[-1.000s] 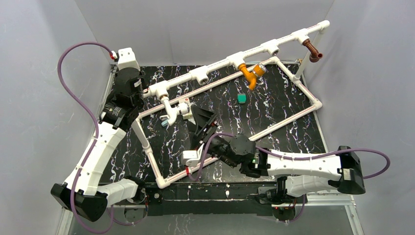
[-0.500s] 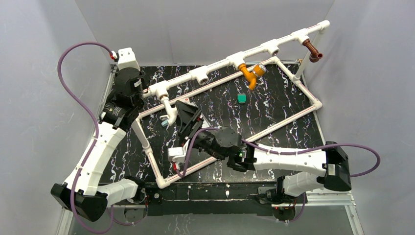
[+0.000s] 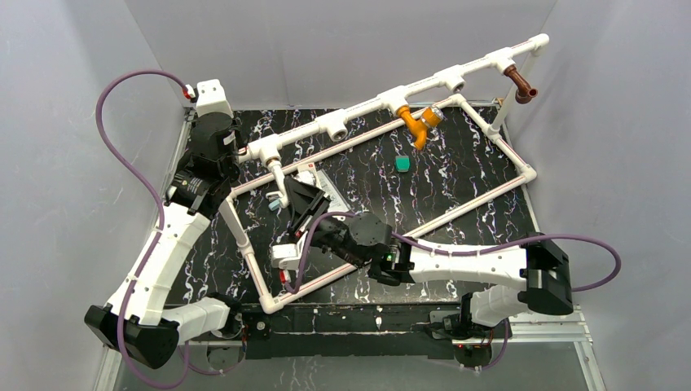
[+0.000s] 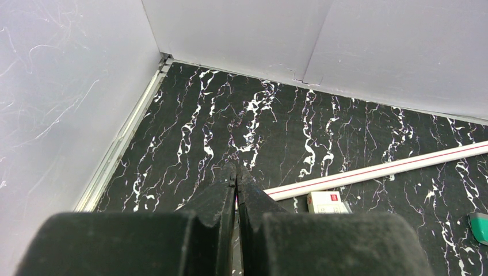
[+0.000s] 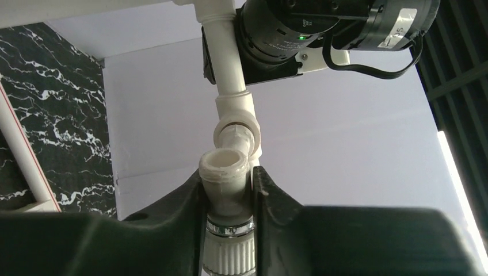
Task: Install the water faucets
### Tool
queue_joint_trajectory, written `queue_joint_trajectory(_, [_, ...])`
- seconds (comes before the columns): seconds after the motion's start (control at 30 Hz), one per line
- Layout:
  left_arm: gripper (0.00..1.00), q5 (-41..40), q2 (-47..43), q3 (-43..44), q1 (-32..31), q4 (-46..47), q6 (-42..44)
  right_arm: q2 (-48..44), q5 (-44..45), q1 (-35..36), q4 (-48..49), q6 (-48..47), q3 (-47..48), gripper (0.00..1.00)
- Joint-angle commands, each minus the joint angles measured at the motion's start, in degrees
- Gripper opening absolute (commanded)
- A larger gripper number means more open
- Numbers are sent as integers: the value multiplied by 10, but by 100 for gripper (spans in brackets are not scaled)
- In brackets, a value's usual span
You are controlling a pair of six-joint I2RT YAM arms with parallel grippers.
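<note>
At the left end of the pipe frame (image 3: 367,106), the right gripper (image 5: 228,174) clamps the white faucet (image 5: 225,201). Farther along hang the orange faucet (image 3: 415,126) and the reddish-brown faucet (image 3: 518,83). The left gripper (image 4: 236,175) is closed and empty.

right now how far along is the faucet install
Looks done: the orange faucet and the reddish-brown faucet both hang from fittings on the white pipe frame. In hand: the right tool is closed around the white faucet, which hangs from the leftmost fitting. Left: probably seating that one fully; I cannot tell how tight it is. The left tool is shut and empty.
</note>
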Motion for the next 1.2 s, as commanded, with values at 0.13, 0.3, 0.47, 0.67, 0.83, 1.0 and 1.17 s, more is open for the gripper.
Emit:
queue_joint_trajectory(0.13, [0, 40, 62, -76, -21, -193, -6, 15, 11, 0, 88, 86, 2, 1])
queue_joint_trajectory(0.3, [0, 39, 65, -74, -21, -195, -6, 28, 32, 3, 150, 226, 8, 1])
queue_joint_trajectory(0.47, [0, 39, 68, -73, -21, -196, -6, 42, 99, 9, 199, 431, 31, 1])
queue_joint_trajectory(0.67, [0, 38, 71, -71, -21, -196, -6, 40, 155, 8, 261, 725, 16, 1])
queue_joint_trajectory(0.83, [0, 40, 72, -71, -21, -196, -6, 43, 195, 8, 358, 906, -18, 1])
queue_joint_trajectory(1.0, [0, 40, 71, -71, -21, -196, -6, 45, 243, 8, 381, 1100, -24, 1])
queue_joint_trajectory(1.17, [0, 41, 74, -71, -21, -196, -6, 39, 295, 8, 362, 1275, -14, 1])
